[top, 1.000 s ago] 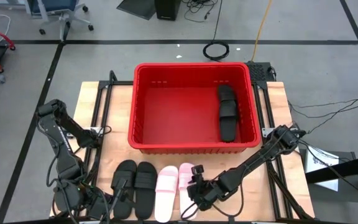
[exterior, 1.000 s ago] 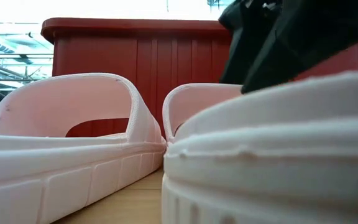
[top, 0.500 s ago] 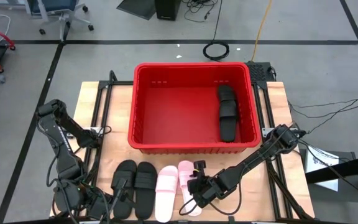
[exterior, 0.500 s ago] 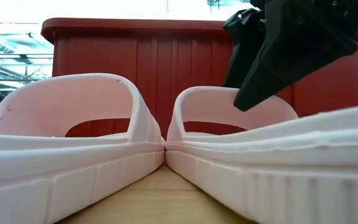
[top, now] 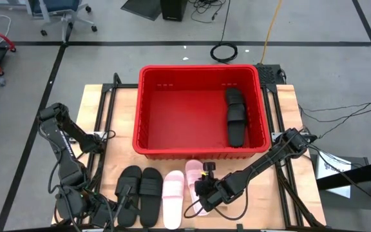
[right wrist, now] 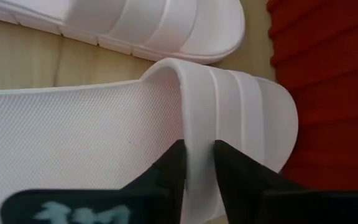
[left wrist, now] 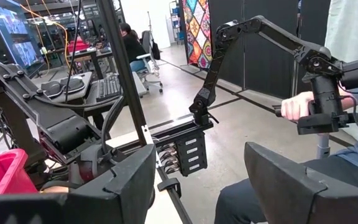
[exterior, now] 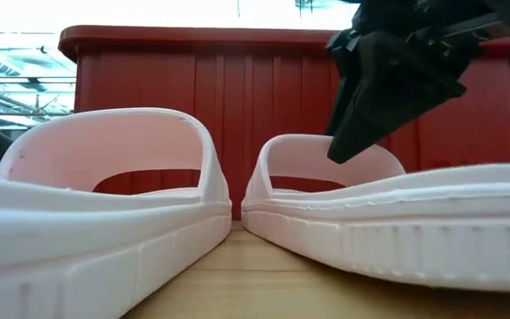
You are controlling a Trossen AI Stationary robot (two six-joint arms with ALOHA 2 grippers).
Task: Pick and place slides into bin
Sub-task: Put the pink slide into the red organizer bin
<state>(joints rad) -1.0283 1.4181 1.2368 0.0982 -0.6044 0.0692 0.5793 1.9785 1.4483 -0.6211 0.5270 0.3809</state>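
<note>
Right gripper (right wrist: 197,163) is closing on pink slide (right wrist: 229,112) strap.

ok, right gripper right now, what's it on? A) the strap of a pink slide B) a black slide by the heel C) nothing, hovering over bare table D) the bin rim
A: in the right wrist view the right gripper has a finger on each side of the strap of the pink slide, which lies beside the red bin; the high view puts that gripper at the same slide.
</note>
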